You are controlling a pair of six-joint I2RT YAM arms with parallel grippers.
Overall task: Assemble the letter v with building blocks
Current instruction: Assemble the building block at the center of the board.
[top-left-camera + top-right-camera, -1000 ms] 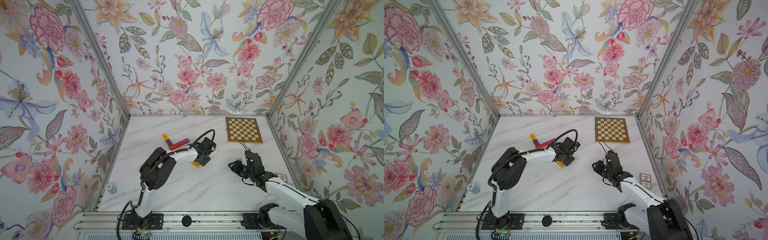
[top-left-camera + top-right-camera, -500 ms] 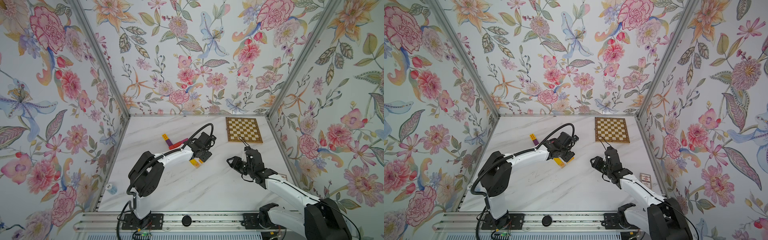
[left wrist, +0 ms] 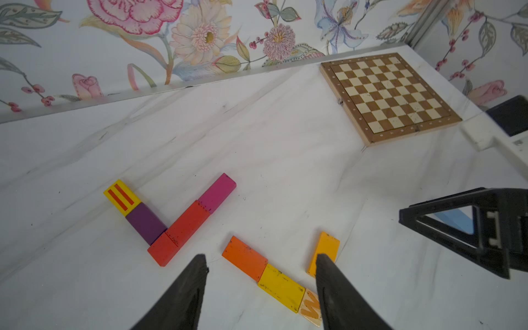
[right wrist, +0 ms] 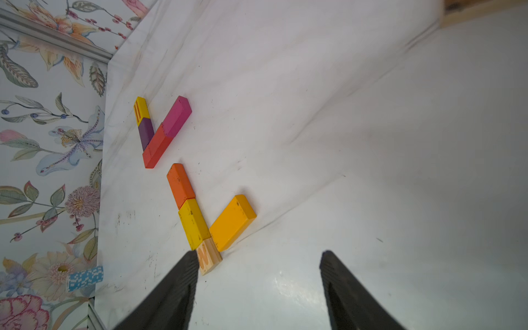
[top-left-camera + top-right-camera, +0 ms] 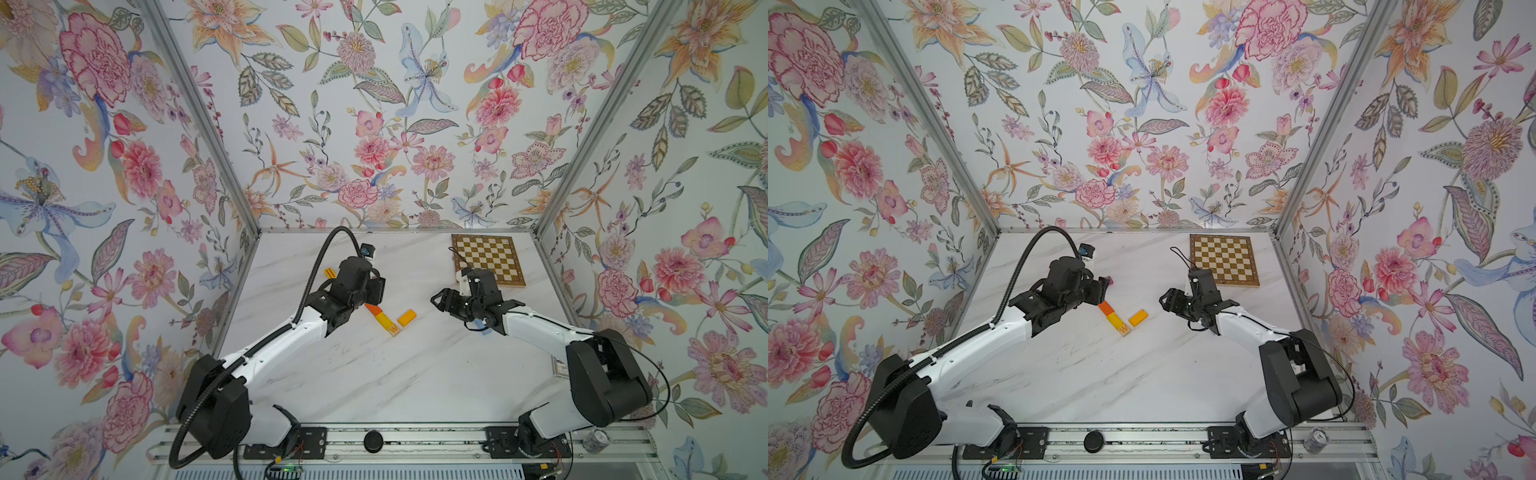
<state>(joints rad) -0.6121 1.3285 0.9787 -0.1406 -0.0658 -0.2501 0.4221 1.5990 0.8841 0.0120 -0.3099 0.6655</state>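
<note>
Left gripper (image 3: 260, 257) shifted toward 10 o'clock, jaws apart, empty | right gripper (image 4: 258, 253) spread wide, empty | amber block (image 5: 406, 317) lies at 2 o'clock just beside W cube (image 5: 392, 330) in a top view

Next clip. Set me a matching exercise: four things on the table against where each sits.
1. magenta block
2. purple block
3. W cube
4. chessboard

a. at the end of the plain yellow block
b. in a back corner, on the right arm's side
c. end to end with the long red block
d. touching the striped yellow block

Pairs: 1-c, 2-d, 3-a, 4-b.
</note>
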